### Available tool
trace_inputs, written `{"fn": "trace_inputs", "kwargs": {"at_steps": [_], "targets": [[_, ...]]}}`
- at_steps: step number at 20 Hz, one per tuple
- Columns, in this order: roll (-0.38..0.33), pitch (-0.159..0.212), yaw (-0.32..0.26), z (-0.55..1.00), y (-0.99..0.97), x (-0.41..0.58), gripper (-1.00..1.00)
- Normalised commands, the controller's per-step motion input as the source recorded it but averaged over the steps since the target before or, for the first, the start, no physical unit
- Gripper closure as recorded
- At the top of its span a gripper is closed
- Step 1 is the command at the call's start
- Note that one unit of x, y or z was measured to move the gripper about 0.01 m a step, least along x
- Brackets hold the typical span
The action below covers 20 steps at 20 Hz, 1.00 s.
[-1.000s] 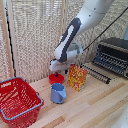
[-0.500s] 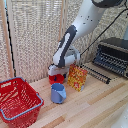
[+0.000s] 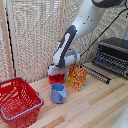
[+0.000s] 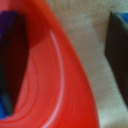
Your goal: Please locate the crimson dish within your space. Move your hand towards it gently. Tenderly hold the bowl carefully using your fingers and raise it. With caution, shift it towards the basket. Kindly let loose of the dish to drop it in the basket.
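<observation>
My hand (image 3: pixel 56 73) is straddling the crimson dish (image 3: pixel 55 78) rim, jaws parted; closing off-centre is risking tipping it against the blue mug (image 3: pixel 58 93).

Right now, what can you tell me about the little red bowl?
The red bowl is small, round, plain and looks like smooth plastic. It sits on the wooden table behind the blue mug. The gripper is right down on it, one finger inside the rim and one outside.
</observation>
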Motion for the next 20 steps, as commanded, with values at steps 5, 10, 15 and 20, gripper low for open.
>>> {"fn": "trace_inputs", "kwargs": {"at_steps": [5, 10, 15, 20], "targets": [[0.071, 0.003, 0.008, 0.42, -0.19, 0.076, 1.00], [0.056, 0.005, 0.037, 0.50, -0.18, 0.018, 1.00], [0.080, 0.058, 0.061, 0.62, -0.17, 0.022, 1.00], [0.098, 0.111, 0.054, 0.82, -0.12, 0.006, 1.00]]}}
